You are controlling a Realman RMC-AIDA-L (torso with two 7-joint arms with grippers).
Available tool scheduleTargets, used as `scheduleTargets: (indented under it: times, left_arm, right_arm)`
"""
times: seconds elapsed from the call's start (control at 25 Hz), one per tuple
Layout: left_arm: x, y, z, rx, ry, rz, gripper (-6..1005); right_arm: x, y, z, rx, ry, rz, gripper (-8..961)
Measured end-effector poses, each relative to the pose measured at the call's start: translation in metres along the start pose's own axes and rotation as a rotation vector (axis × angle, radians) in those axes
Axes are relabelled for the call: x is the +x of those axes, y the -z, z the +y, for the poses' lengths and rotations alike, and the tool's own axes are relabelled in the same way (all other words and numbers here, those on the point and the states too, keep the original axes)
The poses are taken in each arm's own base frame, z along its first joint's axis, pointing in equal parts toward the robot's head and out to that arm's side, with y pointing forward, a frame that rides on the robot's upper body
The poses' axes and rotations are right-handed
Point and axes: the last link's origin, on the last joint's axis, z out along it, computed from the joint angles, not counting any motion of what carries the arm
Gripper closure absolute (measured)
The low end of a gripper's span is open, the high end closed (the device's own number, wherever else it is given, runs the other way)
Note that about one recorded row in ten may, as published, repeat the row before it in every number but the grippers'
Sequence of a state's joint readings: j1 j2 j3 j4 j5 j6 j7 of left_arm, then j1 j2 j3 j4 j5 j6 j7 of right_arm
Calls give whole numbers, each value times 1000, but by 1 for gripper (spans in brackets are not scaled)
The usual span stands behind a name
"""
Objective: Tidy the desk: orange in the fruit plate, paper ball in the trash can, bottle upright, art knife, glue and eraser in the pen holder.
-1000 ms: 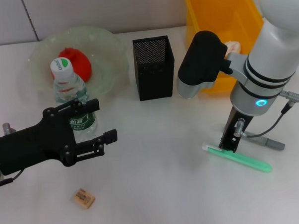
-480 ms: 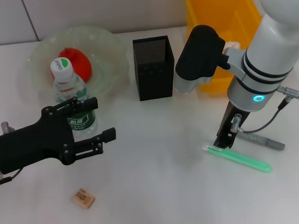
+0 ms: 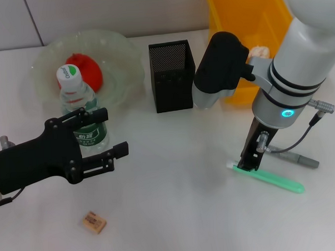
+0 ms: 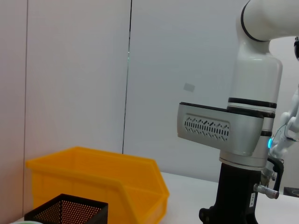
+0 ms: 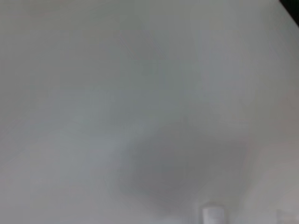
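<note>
Over art knife [image 3: 267, 178], right gripper [image 3: 251, 164]

— What colours lie before you?

— A white table [image 3: 177, 214]. A clear, pale green plate [image 3: 123, 77] with a red-orange fruit [image 3: 86, 70] in it. My bottle [image 3: 78, 110] is clear, its cap [image 3: 69, 72] green and white, its label [image 3: 90, 135] green.

— And the holder?

— The pen holder [image 3: 172, 75] is black mesh, dotted with fine holes. The bin [image 3: 246, 22] behind it is bright yellow.

— Your arms?

— My left gripper [image 3: 105, 156] is matt black. My right arm [image 3: 290, 81] is white with black bands and a cyan light ring [image 3: 288, 113]. Under it lies a mint-green knife [image 3: 270, 178]; the eraser [image 3: 94, 222] is tan.
</note>
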State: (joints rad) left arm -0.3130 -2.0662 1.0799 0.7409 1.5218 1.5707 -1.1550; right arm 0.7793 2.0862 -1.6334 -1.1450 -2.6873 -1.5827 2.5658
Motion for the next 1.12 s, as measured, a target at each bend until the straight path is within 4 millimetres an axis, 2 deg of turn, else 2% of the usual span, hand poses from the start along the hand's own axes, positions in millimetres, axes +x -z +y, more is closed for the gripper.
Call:
scheduleTargets:
  times: [0.32,1.12]
  left_arm:
    - [0,0,0,-1,-1,0,187]
    - [0,0,0,1,0,0,186]
  right_arm:
    - [1,-2,1,-6,-2,2,754]
    - [0,-3,0,-9,-7,4,651]
